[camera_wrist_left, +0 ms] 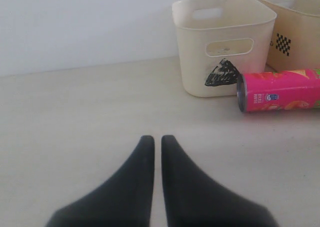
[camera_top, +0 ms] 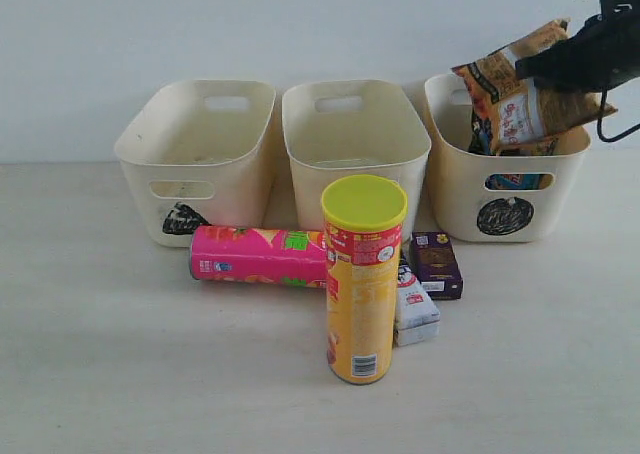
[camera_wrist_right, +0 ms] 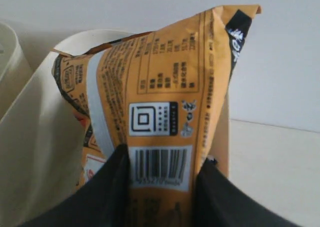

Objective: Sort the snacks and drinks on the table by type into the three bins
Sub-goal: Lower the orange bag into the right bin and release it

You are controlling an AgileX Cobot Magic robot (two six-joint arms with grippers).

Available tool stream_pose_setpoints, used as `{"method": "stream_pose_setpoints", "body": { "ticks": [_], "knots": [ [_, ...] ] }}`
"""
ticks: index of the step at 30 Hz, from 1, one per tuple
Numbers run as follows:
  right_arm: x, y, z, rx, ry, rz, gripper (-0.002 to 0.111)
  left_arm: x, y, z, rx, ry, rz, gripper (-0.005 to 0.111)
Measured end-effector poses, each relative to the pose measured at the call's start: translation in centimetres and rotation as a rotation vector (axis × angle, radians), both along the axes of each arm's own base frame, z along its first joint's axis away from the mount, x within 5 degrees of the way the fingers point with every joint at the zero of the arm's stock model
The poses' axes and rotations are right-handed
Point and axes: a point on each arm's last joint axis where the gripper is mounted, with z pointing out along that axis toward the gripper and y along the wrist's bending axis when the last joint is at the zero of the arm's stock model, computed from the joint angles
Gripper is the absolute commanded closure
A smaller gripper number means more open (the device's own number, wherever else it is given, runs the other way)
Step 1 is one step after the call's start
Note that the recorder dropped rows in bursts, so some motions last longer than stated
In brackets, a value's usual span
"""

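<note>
My right gripper (camera_top: 535, 67) is shut on an orange-brown snack bag (camera_top: 520, 94) and holds it over the right bin (camera_top: 455, 189); the wrist view shows the bag (camera_wrist_right: 160, 102) between the black fingers (camera_wrist_right: 107, 187). A blue-white bag (camera_top: 515, 181) shows through that bin's handle cutout. A yellow chip tube (camera_top: 362, 279) stands upright in front. The pink tube (camera_top: 258, 255) lies on its side behind it. A purple carton (camera_top: 436, 264) and a white-and-blue carton (camera_top: 414, 309) lie beside the yellow tube. My left gripper (camera_wrist_left: 157, 139) is shut and holds nothing, well above the table, out of the exterior view.
The left bin (camera_top: 200, 154) and middle bin (camera_top: 350, 139) stand in a row with the right one against a white wall. The left wrist view shows the left bin (camera_wrist_left: 222, 42) and the pink tube (camera_wrist_left: 280, 89) ahead.
</note>
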Motion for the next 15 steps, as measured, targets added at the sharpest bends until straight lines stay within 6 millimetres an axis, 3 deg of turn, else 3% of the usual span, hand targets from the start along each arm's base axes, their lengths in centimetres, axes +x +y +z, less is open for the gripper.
{"method": "stream_pose_setpoints", "body": {
  "ticks": [2,4,6,10,12,15],
  "knots": [
    [0.1,0.0,-0.2,0.001,0.006,0.001,0.038,0.0,0.0,0.0,0.0,0.0,0.0,0.102],
    [0.1,0.0,-0.2,0.0,0.004,0.0,0.022,0.0,0.0,0.0,0.0,0.0,0.0,0.102],
    [0.1,0.0,0.0,-0.002,-0.005,-0.003,0.021,0.0,0.0,0.0,0.0,0.0,0.0,0.102],
    [-0.1,0.0,0.9,-0.001,-0.027,-0.005,0.032,0.0,0.0,0.0,0.0,0.0,0.0,0.102],
    [-0.5,0.0,2.1,0.001,-0.051,-0.005,0.044,0.0,0.0,0.0,0.0,0.0,0.0,0.102],
    [-1.3,0.2,3.7,0.009,-0.072,0.009,0.075,0.0,0.0,0.0,0.0,0.0,0.0,0.102]
  ]
}}
